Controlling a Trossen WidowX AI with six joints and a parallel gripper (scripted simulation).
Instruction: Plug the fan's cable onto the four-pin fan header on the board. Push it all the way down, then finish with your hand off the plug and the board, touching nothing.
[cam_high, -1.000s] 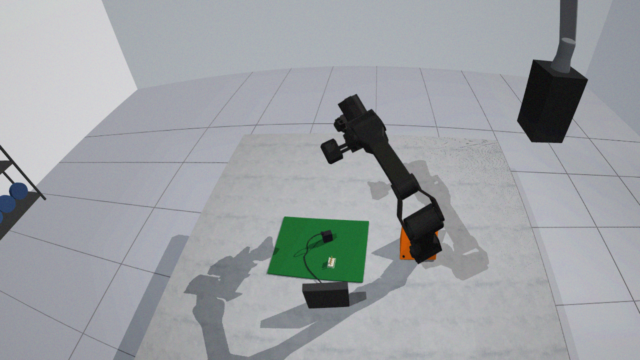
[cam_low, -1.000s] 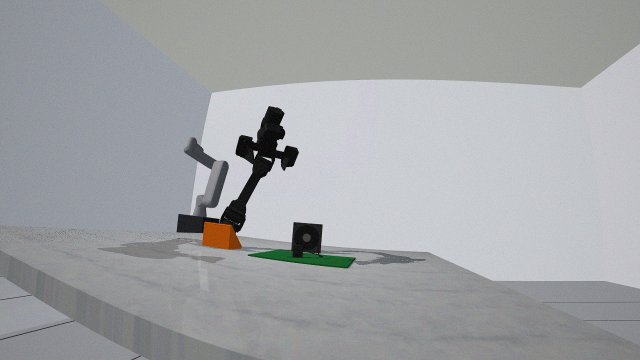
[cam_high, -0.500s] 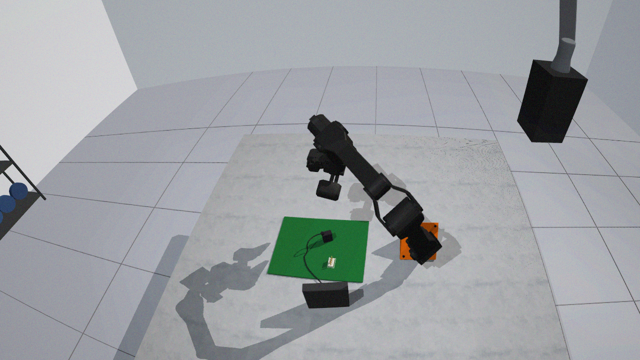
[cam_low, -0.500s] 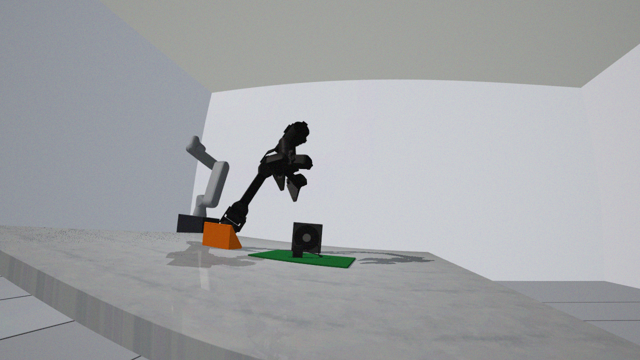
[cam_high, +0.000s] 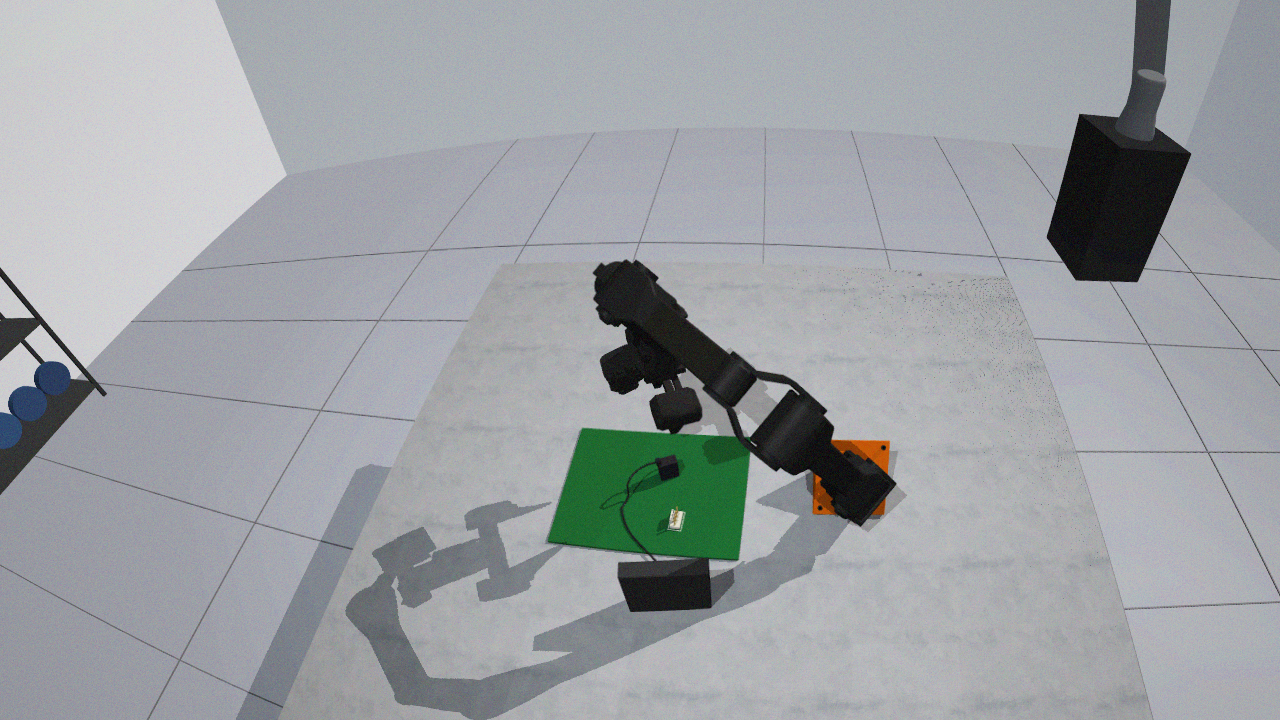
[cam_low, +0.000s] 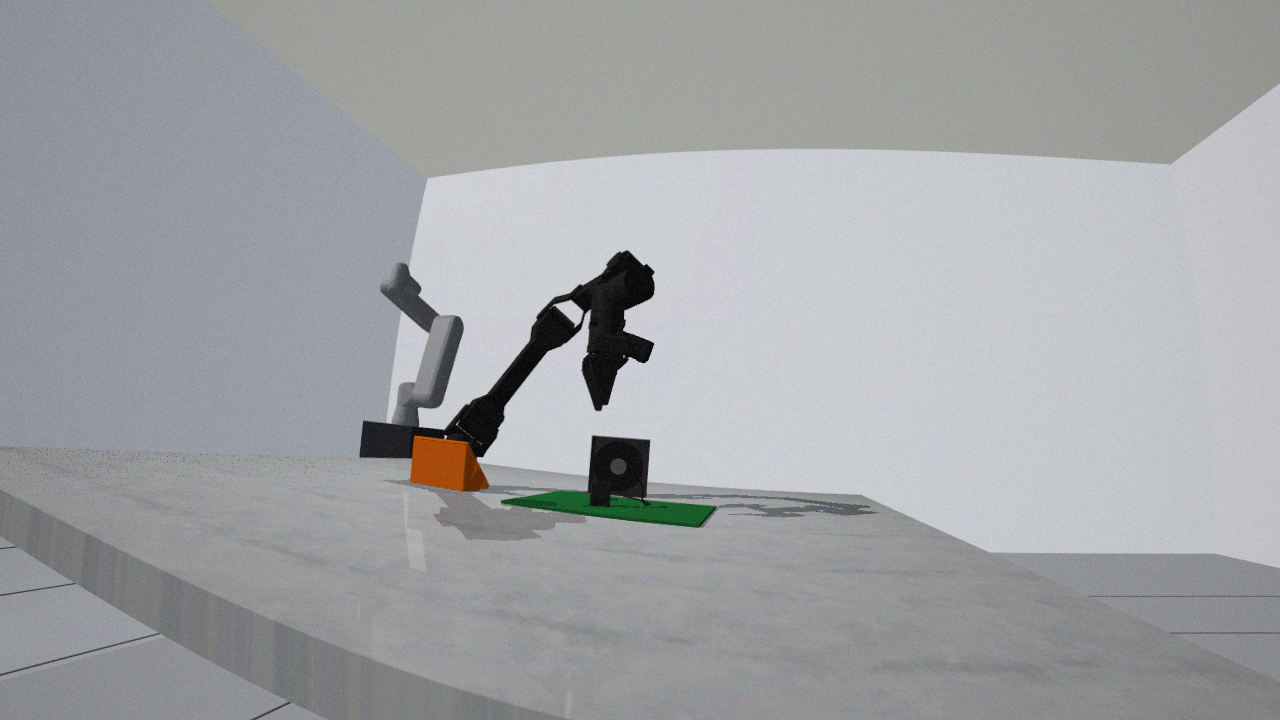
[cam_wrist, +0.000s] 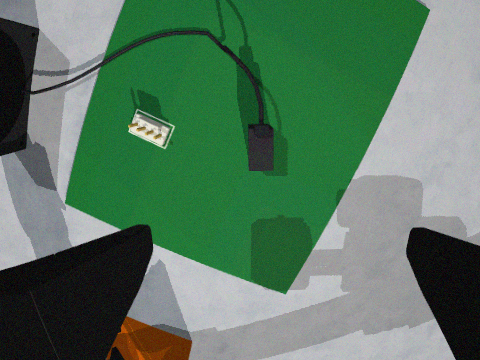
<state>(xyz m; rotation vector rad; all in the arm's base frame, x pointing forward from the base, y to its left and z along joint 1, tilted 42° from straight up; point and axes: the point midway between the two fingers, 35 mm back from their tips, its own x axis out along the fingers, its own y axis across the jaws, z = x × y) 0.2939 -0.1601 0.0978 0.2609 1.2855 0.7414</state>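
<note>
The black plug (cam_high: 668, 467) (cam_low: 600, 494) (cam_wrist: 261, 147) stands upright on the green board (cam_high: 590, 465) (cam_low: 666, 514) (cam_wrist: 200, 200), apart from the header. The white header (cam_high: 678, 520) (cam_wrist: 151, 129) has its four pins bare; it cannot be made out in the exterior view. The black cable (cam_high: 623, 510) (cam_wrist: 170, 33) arches from the plug to the fan (cam_high: 664, 586) (cam_low: 635, 444) (cam_wrist: 12, 90), which stands beside the board. My gripper (cam_low: 599, 409) (cam_wrist: 282, 242) is open and empty, pointing down, high above the board and plug and touching neither.
The orange base block (cam_high: 875, 449) (cam_low: 438, 462) (cam_wrist: 165, 345) carries my arm beside the board. A grey arm (cam_high: 1141, 105) (cam_low: 438, 358) on a black pedestal (cam_high: 1109, 205) stands beyond the table. A rack with blue round things (cam_high: 26, 402) is at the far left in the top view.
</note>
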